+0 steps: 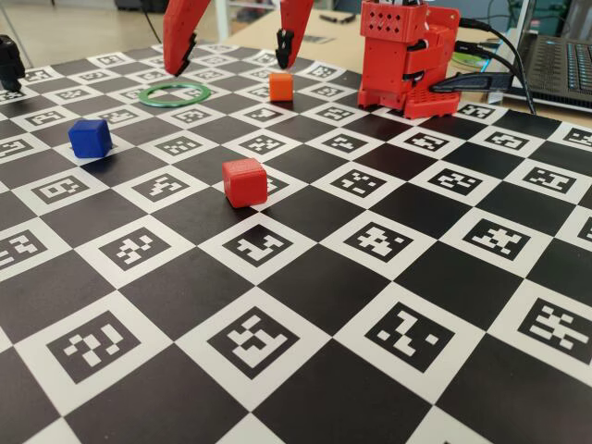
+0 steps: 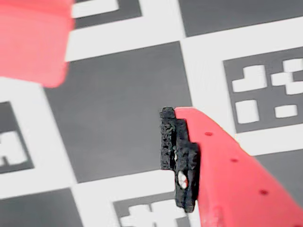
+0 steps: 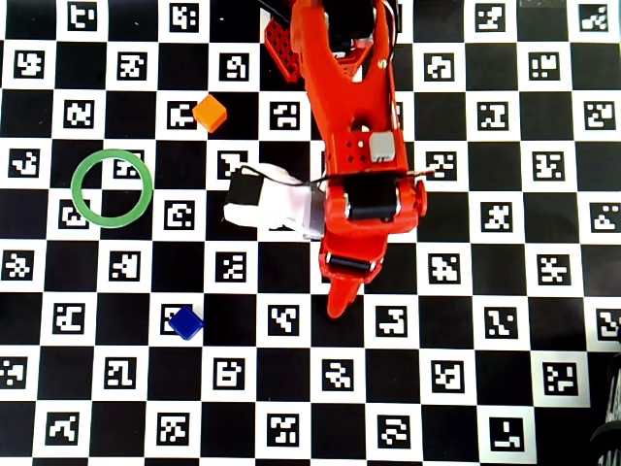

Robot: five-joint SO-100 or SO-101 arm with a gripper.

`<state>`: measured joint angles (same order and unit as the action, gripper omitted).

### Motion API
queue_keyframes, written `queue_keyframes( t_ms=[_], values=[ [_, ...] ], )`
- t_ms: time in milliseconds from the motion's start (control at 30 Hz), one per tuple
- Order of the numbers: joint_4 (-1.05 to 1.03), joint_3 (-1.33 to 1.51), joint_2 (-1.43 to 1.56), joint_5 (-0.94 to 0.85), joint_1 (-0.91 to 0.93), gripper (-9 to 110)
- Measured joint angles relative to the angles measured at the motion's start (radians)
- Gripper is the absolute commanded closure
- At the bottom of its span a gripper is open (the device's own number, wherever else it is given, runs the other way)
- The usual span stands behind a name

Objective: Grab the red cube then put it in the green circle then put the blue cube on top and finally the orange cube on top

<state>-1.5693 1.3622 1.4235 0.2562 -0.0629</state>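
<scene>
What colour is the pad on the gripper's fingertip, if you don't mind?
Black, on a red finger; the pad shows best in the wrist view.

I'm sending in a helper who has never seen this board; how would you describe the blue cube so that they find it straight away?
In the fixed view, start at the checkered marker board and find the green ring at its far left. The blue cube sits nearer the camera, left of the red cube. It is the only blue block.

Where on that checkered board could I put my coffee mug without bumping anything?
The near half of the board, in front of the red cube, is bare in the fixed view. It is crowded farther back: blue cube, green circle, orange cube and open gripper.
</scene>
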Motion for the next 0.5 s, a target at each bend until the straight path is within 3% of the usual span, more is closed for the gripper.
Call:
queue_keyframes(
  t_ms=[500],
  values=[
    [0.307, 0.201, -0.143, -0.002, -0.025, 49]
  ],
)
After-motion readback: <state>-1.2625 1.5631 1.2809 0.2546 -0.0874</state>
